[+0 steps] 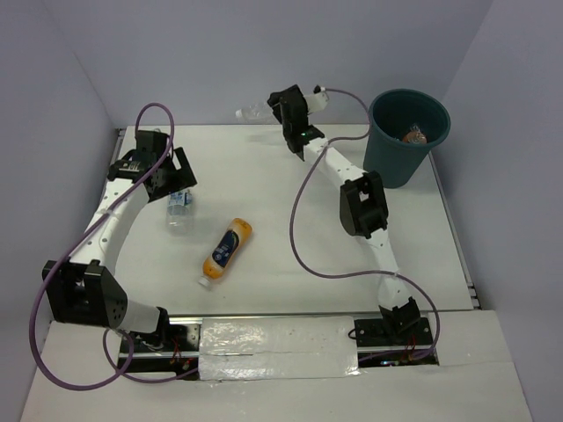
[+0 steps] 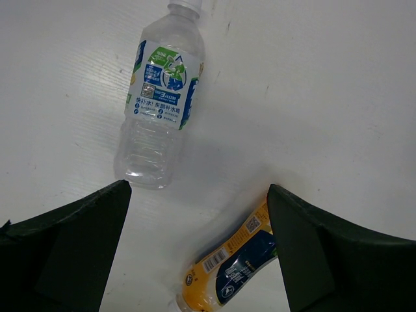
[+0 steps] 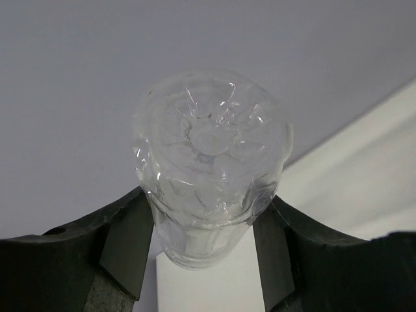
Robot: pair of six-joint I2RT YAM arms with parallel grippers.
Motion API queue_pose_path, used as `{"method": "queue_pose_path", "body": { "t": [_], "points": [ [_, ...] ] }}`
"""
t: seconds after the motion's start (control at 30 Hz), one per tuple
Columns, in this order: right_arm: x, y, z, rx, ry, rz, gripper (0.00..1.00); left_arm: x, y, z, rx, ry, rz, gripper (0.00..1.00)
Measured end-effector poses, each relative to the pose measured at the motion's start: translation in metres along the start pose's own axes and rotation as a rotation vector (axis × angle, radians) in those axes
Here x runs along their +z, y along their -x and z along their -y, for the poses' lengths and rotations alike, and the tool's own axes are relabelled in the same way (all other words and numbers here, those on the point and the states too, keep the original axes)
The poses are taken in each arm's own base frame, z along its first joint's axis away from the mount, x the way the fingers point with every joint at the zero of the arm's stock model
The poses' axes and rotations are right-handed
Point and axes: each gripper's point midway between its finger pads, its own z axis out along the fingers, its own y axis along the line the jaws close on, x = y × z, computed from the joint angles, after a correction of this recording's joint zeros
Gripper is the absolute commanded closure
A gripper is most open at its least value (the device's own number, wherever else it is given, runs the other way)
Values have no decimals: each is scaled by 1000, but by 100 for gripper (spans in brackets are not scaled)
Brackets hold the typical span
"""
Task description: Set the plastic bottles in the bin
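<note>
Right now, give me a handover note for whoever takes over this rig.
Left gripper: open, empty, above the table near the labelled bottle and the orange bottle, both lying down.
Right gripper: shut on a clear bottle, raised, short of the bin.
Done: one bottle seems to be in the bin.
Left: drop the held one, then bin the two on the table.

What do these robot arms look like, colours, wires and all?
The left arm and right arm are slim white tubes joined by chunky black joint blocks. A thin purple cable loops loosely alongside each. A small green light glows near the right wrist. The left gripper and right gripper are black, each with two wedge-shaped fingers; the right's show flat grey inner pads.
</note>
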Motion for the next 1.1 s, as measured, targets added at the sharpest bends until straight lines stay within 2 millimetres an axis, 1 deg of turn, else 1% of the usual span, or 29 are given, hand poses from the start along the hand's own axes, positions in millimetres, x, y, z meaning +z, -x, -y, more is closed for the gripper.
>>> {"method": "queue_pose_path", "body": {
  "t": [0.1, 0.17, 0.23, 0.3, 0.33, 0.37, 0.4, 0.43, 0.47, 0.53, 0.57, 0.63, 0.67, 0.73, 0.8, 0.83, 0.9, 1.0, 1.1],
  "points": [
    [-24, 32, -53, -55, 98, 21, 81, 0, 0, 1, -2, -12, 14, 1],
    [-44, 58, -89, -117, 168, 38, 81, 0, -2, 0, -4, -18, 20, 1],
    [-70, 88, -124, -207, 226, 66, 81, 0, -6, 0, -5, -24, 13, 0],
    [-92, 115, -145, -286, 249, 96, 81, 2, -9, 1, -7, -33, 5, 0],
    [-111, 137, -159, -346, 260, 122, 81, 3, -10, 2, -7, -37, 1, 1],
    [-126, 156, -168, -397, 262, 144, 81, 3, -11, 3, -9, -44, -1, 1],
    [-142, 177, -173, -449, 253, 168, 82, 2, -11, 4, -10, -51, 0, 1],
    [-161, 203, -178, -506, 241, 199, 82, 2, -10, 6, -12, -61, 4, 1],
    [-177, 230, -178, -549, 217, 237, 83, 1, -10, 7, -14, -69, 7, 1],
    [-210, 286, -173, -621, 153, 323, 83, -2, -8, 10, -16, -86, 17, 1],
    [-228, 317, -165, -659, 106, 370, 83, -3, -7, 11, -19, -92, 22, 1],
    [-257, 367, -147, -709, 9, 450, 83, -4, -5, 13, -27, -104, 31, 1],
    [-270, 388, -139, -726, -36, 483, 84, -4, -4, 15, -36, -110, 32, 1],
    [-292, 419, -117, -762, -128, 526, 84, -4, -4, 17, -41, -123, 32, 1],
    [-303, 435, -94, -788, -204, 534, 84, -4, -4, 20, -43, -135, 30, 1],
    [-304, 439, -84, -798, -236, 529, 84, -4, -4, 21, -44, -140, 30, 0],
    [-297, 445, -68, -810, -287, 514, 84, -5, -4, 22, -44, -148, 29, 1],
    [-269, 442, -38, -839, -371, 460, 84, -4, -3, 23, -44, -150, 30, 1],
    [-234, 427, -6, -873, -437, 378, 84, -3, -5, 22, -44, -147, 28, 1]
  ]
}}
